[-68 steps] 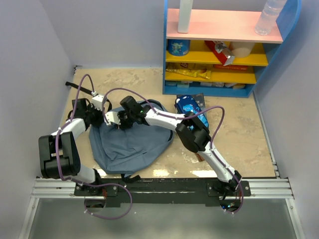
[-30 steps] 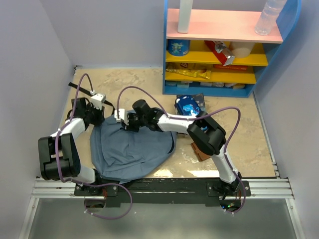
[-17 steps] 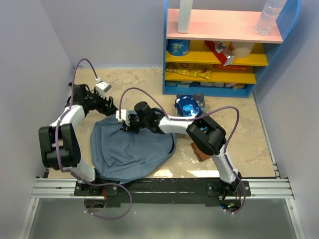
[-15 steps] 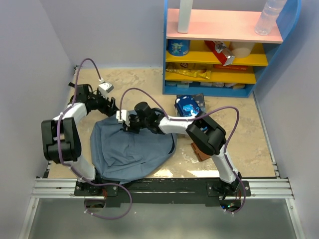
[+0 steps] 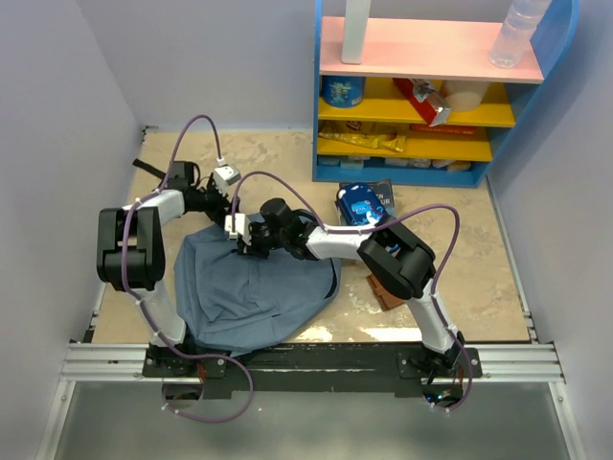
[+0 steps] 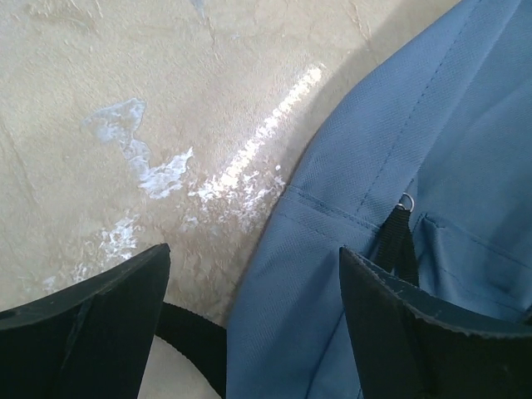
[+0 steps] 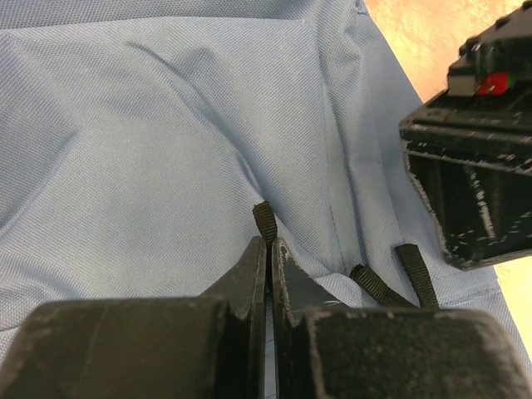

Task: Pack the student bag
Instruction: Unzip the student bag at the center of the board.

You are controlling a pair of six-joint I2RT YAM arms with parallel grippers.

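Observation:
The student bag (image 5: 254,287), slate-blue fabric, lies flat on the table between the arms. My right gripper (image 5: 242,241) rests at the bag's far top edge, and in the right wrist view that gripper (image 7: 268,249) is shut on a short black webbing loop (image 7: 264,218) of the bag (image 7: 150,125). My left gripper (image 5: 218,199) hovers just beyond the bag's far left corner. In the left wrist view it (image 6: 249,320) stands open over the bag's edge (image 6: 399,125) and a black strap (image 6: 193,334), holding nothing.
A blue shelf unit (image 5: 431,96) with snacks and bottles stands at the back right. A blue packet (image 5: 364,205) on a dark book lies in front of it. A brown object (image 5: 383,289) lies by the right arm. Walls close in left and right.
The left gripper has let go of the bag's left edge, opened, and swung away toward the back and right. The right gripper has closed on the loop.

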